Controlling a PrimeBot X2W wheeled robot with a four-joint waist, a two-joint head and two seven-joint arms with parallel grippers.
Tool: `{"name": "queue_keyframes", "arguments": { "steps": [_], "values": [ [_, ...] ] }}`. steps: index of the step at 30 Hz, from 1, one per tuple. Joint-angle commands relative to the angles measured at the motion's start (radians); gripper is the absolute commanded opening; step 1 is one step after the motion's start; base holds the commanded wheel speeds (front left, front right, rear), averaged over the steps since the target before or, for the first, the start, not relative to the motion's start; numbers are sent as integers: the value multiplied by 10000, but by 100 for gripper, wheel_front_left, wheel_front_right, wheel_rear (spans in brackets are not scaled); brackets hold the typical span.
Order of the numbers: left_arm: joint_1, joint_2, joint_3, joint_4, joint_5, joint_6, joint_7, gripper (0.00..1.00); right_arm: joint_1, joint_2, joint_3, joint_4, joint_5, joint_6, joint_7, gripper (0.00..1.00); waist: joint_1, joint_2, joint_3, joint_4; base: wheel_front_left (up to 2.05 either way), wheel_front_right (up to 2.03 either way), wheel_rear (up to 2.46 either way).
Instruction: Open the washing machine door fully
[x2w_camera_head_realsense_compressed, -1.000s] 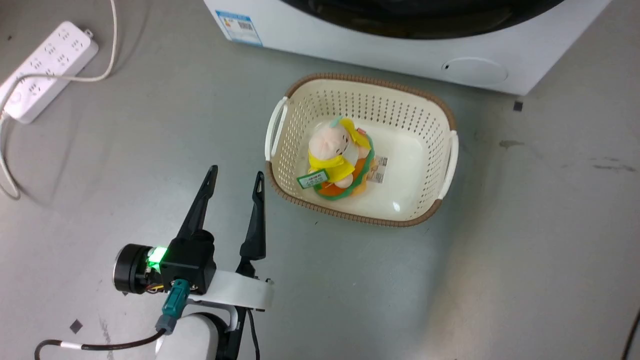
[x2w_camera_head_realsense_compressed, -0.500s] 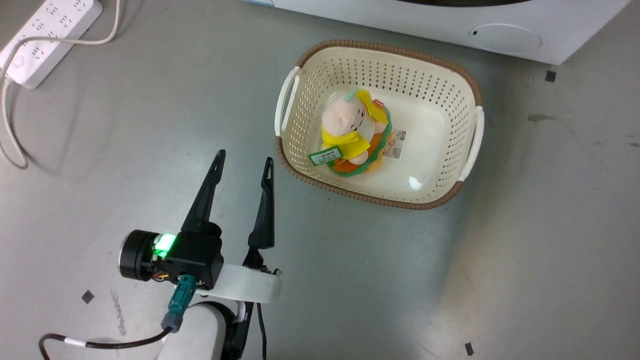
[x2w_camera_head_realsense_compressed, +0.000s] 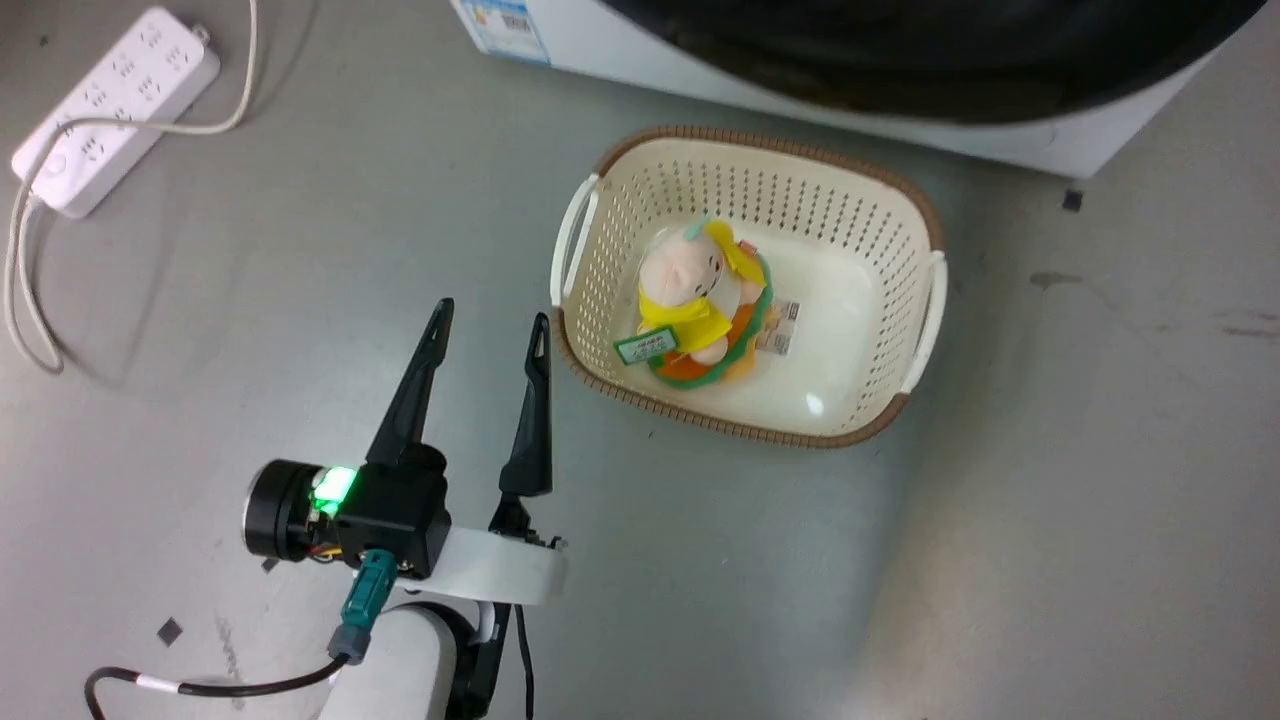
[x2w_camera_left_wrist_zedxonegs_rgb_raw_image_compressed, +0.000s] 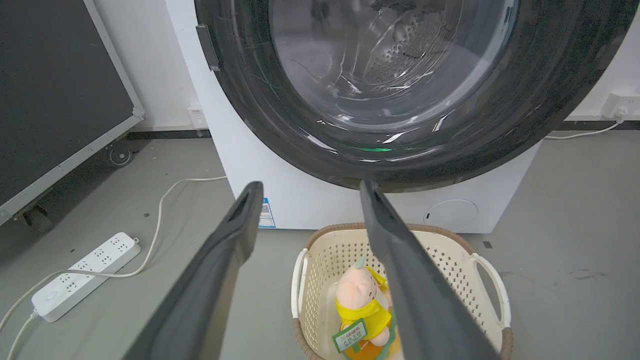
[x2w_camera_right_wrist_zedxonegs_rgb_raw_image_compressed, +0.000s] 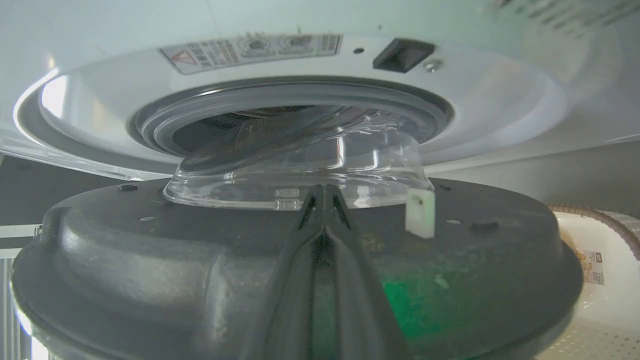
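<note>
Since the door (x2w_camera_right_wrist_zedxonegs_rgb_raw_image_compressed: 150, 260) stands only part-way out from the machine (x2w_camera_head_realsense_compressed: 620, 40), with its dark inner face and glass bowl (x2w_camera_right_wrist_zedxonegs_rgb_raw_image_compressed: 300, 175) turned to the right wrist view and the drum mouth (x2w_camera_right_wrist_zedxonegs_rgb_raw_image_compressed: 240, 125) showing beyond, we judge the step in hand to be swinging it the rest of the way. Our right gripper (x2w_camera_right_wrist_zedxonegs_rgb_raw_image_compressed: 325, 192) has its jaws together, gripping nothing, with its tips at the foot of the bowl. Whether they touch it we cannot tell.

To do this well we should push on the flat dark face, not the bowl, where closed tips may skid. We should follow the door's arc about its hinge and ease off near the stop.

Our left gripper (x2w_camera_head_realsense_compressed: 491, 312) hangs over the floor (x2w_camera_head_realsense_compressed: 1000, 500), jaws apart and empty, just beside the basket (x2w_camera_head_realsense_compressed: 745, 145). That basket sits toward the floor's far edge, right before the machine and close under the door's rim. It holds one plush toy (x2w_camera_head_realsense_compressed: 690, 310) with a green tag, lying nearer its left wall, and a small printed label beside it.
</note>
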Motion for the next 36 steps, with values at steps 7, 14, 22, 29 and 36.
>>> {"name": "queue_keyframes", "arguments": {
  "steps": [7,14,22,29,36],
  "values": [
    [599,12,-78,331,-29,-37,-55,100,2470,1103,370,-946,250,12,932,0,0,0,-1673,-447,0,0,0],
    [1294,12,-43,662,-160,-179,-55,100,5044,2306,714,-2446,596,12,1935,0,0,0,-2966,-549,0,0,0],
    [1837,12,24,870,-148,-312,-55,100,7373,2996,1390,-4306,1136,12,2915,0,0,0,-3872,-406,0,0,0],
    [2065,12,-18,1046,-128,-460,-55,100,8948,3025,3625,-5397,3115,12,2734,0,0,0,-4211,-157,0,0,0],
    [2108,12,-72,1071,-176,-484,-55,100,9597,3027,5392,-5779,4543,12,1692,0,0,0,-4217,49,0,0,0]
  ]
}}
